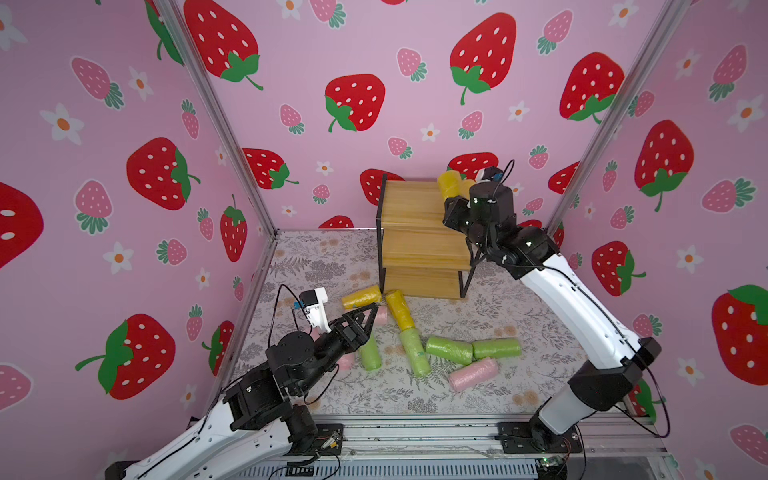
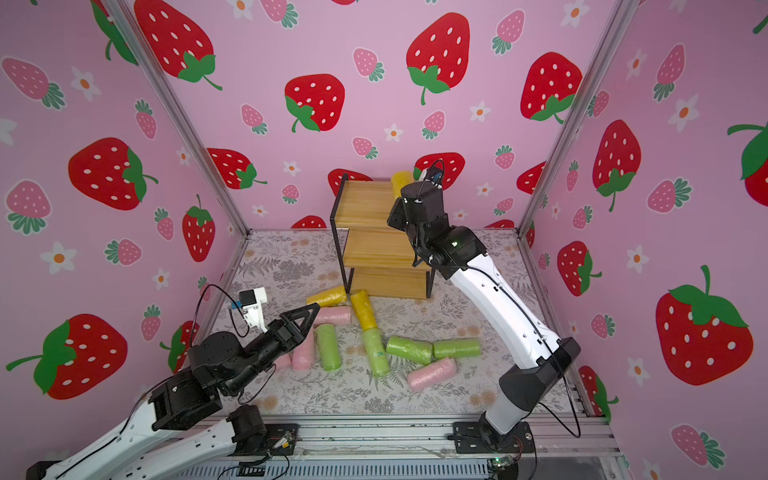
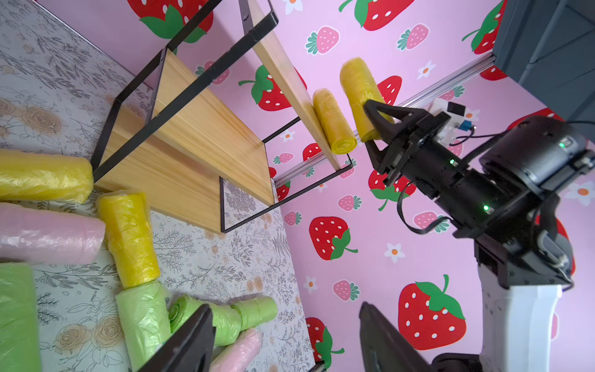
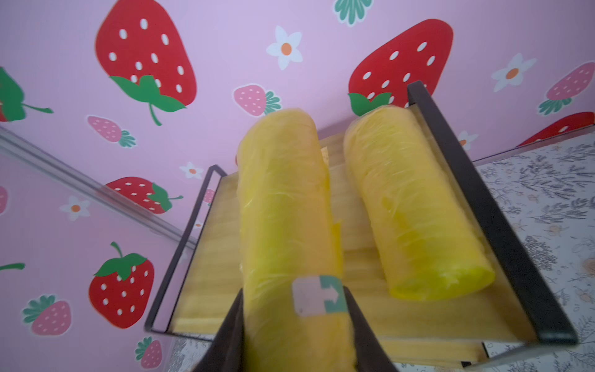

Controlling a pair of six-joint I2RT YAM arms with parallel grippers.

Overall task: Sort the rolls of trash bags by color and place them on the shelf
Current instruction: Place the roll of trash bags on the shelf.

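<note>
One yellow roll (image 4: 415,206) lies atop the shelf (image 4: 206,283); right gripper (image 4: 294,309) clamps a second roll (image 4: 283,206) beside it; left gripper (image 3: 286,335) gapes empty.

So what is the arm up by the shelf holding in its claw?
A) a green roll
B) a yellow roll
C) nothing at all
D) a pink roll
B: the right gripper is closed on a yellow roll over the top board of the shelf, beside a second yellow roll lying on that board.
</note>
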